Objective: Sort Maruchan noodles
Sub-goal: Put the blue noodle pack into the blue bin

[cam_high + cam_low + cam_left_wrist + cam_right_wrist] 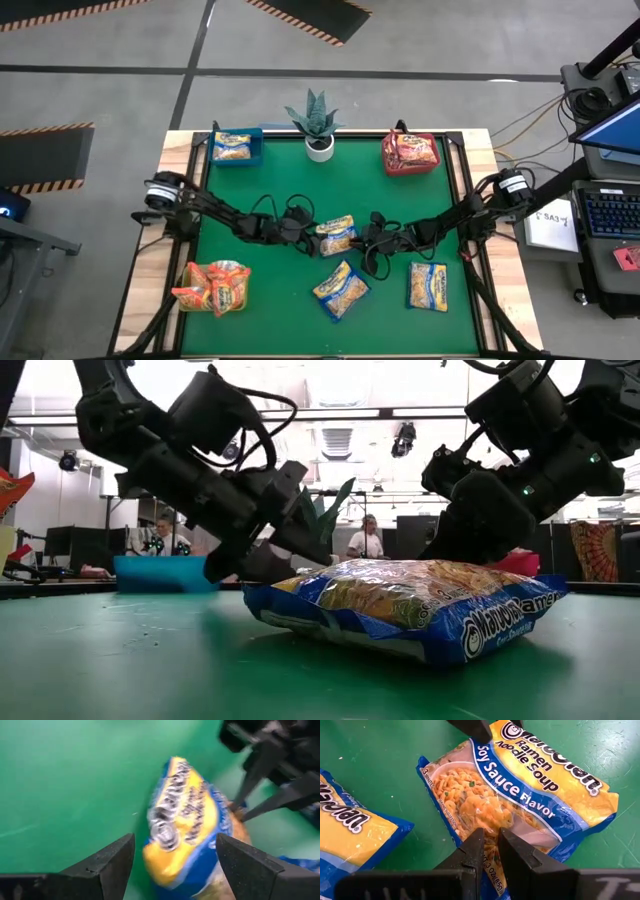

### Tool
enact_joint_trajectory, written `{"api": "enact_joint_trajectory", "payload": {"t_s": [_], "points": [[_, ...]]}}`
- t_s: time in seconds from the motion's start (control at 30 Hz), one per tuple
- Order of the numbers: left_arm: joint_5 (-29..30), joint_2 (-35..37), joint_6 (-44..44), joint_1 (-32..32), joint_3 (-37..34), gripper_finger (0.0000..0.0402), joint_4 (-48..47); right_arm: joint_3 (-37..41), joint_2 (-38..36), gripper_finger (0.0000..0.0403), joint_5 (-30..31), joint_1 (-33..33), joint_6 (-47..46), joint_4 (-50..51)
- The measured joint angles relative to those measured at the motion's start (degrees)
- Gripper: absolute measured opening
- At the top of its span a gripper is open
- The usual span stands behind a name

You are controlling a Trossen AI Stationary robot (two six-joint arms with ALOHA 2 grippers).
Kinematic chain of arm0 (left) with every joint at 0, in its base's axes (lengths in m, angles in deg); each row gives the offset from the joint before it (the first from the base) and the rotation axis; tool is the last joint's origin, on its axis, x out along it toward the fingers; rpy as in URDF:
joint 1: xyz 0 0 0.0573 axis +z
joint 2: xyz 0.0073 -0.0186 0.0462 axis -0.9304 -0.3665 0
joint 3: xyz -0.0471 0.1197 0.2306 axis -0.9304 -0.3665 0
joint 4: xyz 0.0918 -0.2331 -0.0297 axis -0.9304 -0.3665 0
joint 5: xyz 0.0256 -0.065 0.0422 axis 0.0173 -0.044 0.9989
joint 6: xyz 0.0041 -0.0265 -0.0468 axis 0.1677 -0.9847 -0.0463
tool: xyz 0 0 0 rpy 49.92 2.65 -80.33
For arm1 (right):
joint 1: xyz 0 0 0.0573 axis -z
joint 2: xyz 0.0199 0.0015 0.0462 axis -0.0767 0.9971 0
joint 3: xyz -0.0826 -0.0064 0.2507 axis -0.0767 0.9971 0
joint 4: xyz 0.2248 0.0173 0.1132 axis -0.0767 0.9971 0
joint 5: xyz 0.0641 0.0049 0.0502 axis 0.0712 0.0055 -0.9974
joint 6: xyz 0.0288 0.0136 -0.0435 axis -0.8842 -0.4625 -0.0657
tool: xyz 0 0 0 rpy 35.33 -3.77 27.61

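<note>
Blurred packet [187, 820]; bin [237, 146] contents unreadable.

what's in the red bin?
The red bin at the table's far right corner holds red noodle packets. How many are stacked, and anything beneath them, is hidden.

A: What are the arms like?
B: Both black and chunky, with loose black cables looping off them.
A: And the tips?
B: The left gripper [175, 857] has broad, flat, wedge-shaped fingers; the right gripper [491, 851] has matte black ones too.
</note>
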Motion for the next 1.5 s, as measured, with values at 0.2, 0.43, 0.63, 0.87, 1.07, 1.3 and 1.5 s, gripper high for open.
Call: {"api": "enact_joint_trajectory", "payload": {"t_s": [0.2,0.43,0.63,0.87,1.07,1.3,1.5], "points": [[-4.3,-5.5,2.5,0.0,0.1,0.0253,11.7,0.0,0.0,0.0052,0.0,0.0,0.0,-0.4],[-5.2,-9.8,4.8,0.0,0.0,0.0204,19.0,0.0,0.0,0.0052,0.1,0.0,0.0,-1.1],[-5.2,-9.8,6.4,-0.1,0.0,0.013,19.2,0.1,0.0,0.0052,0.1,0.0,0.3,-2.4],[-5.6,-9.4,8.6,-0.1,0.1,0.0033,19.6,0.1,-4.5,0.0052,1.2,-0.2,3.7,-2.4],[-5.7,-7.3,14.5,-0.1,0.0,0.0006,18.0,0.4,-14.2,0.0052,2.5,-0.2,7.8,3.0],[-5.3,-1.7,23.5,-0.2,-0.1,0.0001,14.7,0.6,-26.3,0.0052,2.8,-0.2,11.7,8.0],[-3.1,6.3,29.9,-0.2,-0.2,0.0001,6.4,0.5,-34.5,0.0052,3.0,0.0,16.1,7.8]]}}
